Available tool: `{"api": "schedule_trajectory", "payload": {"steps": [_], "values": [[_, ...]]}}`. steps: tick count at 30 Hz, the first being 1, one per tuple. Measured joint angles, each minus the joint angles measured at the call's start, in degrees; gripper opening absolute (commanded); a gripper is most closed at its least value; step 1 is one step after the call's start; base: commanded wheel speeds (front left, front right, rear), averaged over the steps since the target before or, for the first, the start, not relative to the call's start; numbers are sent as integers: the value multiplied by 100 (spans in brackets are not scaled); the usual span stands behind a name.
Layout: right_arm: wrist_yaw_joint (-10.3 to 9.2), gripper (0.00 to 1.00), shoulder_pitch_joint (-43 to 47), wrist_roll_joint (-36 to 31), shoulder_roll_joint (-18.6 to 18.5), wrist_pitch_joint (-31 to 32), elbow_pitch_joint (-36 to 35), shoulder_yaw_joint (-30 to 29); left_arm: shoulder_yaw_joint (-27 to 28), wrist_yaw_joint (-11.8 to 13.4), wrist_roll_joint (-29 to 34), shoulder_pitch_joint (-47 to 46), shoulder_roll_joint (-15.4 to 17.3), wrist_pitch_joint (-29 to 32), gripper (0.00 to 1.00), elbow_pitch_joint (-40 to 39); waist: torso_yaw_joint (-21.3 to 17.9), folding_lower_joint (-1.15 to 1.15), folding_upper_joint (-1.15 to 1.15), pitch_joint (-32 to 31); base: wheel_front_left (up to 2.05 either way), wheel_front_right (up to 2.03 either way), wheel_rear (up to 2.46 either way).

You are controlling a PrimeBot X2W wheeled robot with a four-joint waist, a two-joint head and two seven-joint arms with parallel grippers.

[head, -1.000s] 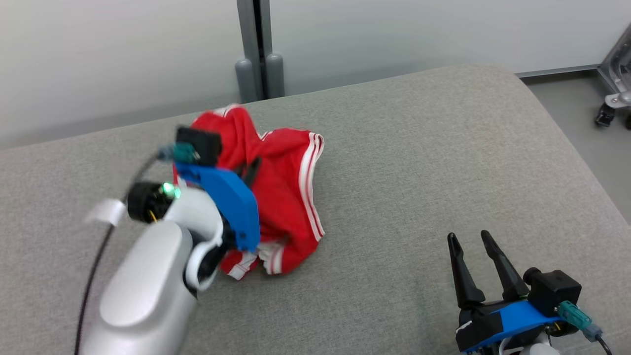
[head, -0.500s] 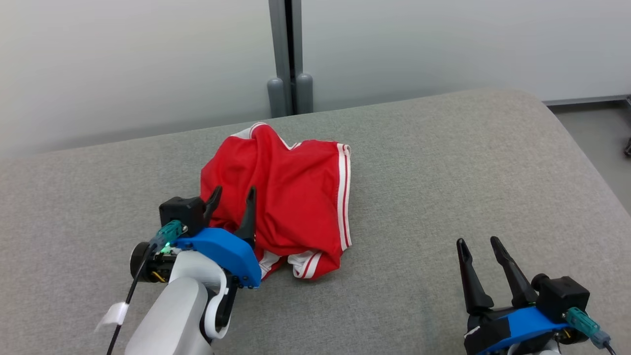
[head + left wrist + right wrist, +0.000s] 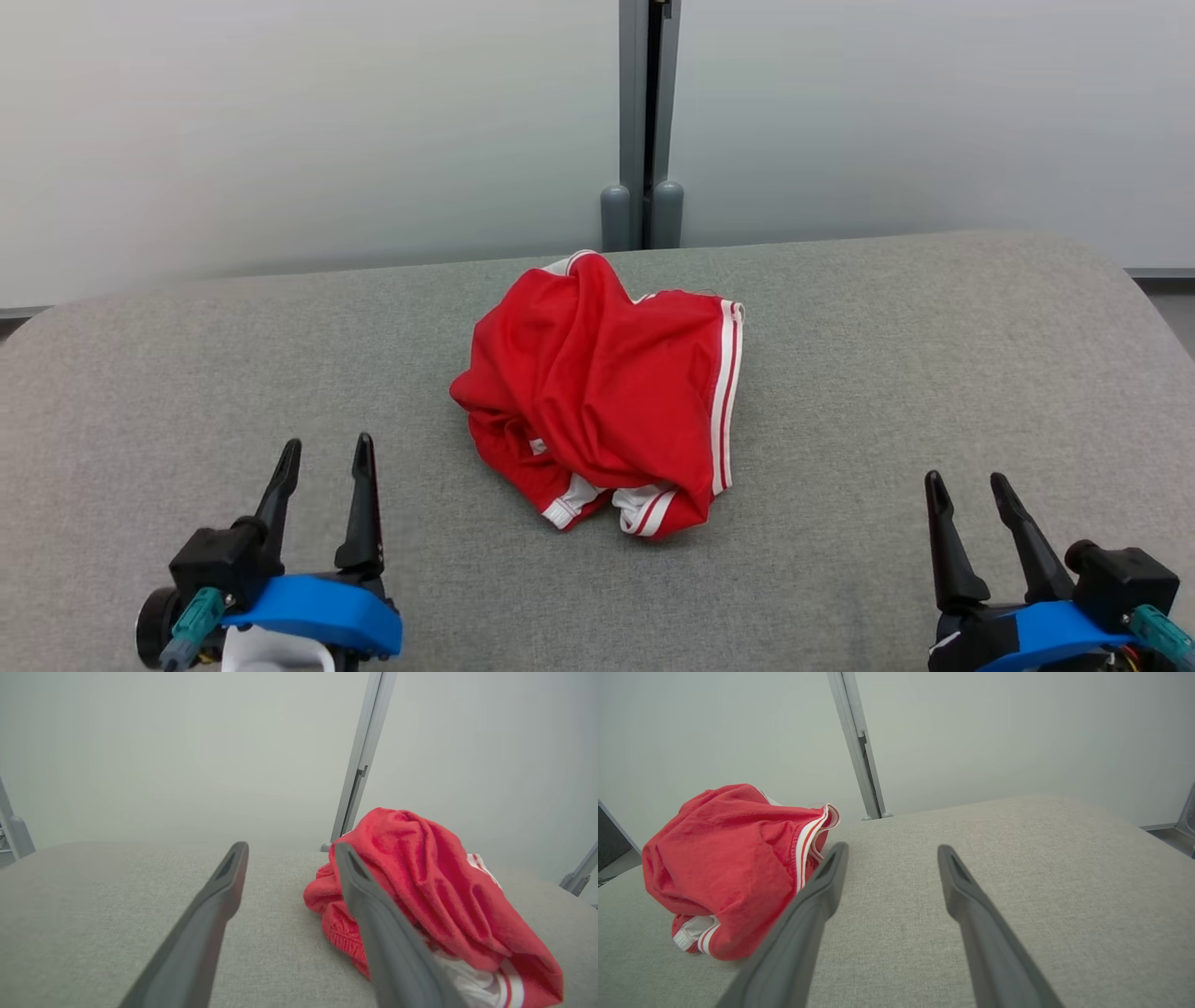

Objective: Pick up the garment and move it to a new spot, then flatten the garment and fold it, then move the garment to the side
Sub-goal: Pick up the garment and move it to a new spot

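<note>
No writing, label or number can be read anywhere.

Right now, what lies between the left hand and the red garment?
Nothing: bare grey cushion separates left hand from garment, per the head view.

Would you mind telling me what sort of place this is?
Probably a test room: crumpled red garment with white stripes on a grey fabric-covered surface, pale wall panels, grey metal post.
</note>
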Motion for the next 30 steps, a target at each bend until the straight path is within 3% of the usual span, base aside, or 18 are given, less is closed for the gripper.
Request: {"api": "schedule_trajectory", "payload": {"steps": [6,19,24,30], "values": [[1,100,137,-154,1,125,-185,-65,382,34,232,573,21,-20,100,-405,216,0,0,-63,0,0,0],[0,100,350,-354,-2,349,-523,-131,608,82,509,1050,96,15,100,-275,334,0,1,-64,0,0,0],[0,100,338,-183,-2,320,-443,-88,544,179,515,837,77,401,100,-477,223,0,1,-12,0,0,0],[0,100,293,-123,-1,265,-365,38,211,122,512,-72,56,1548,100,-831,99,1,1,136,0,0,0]]}}
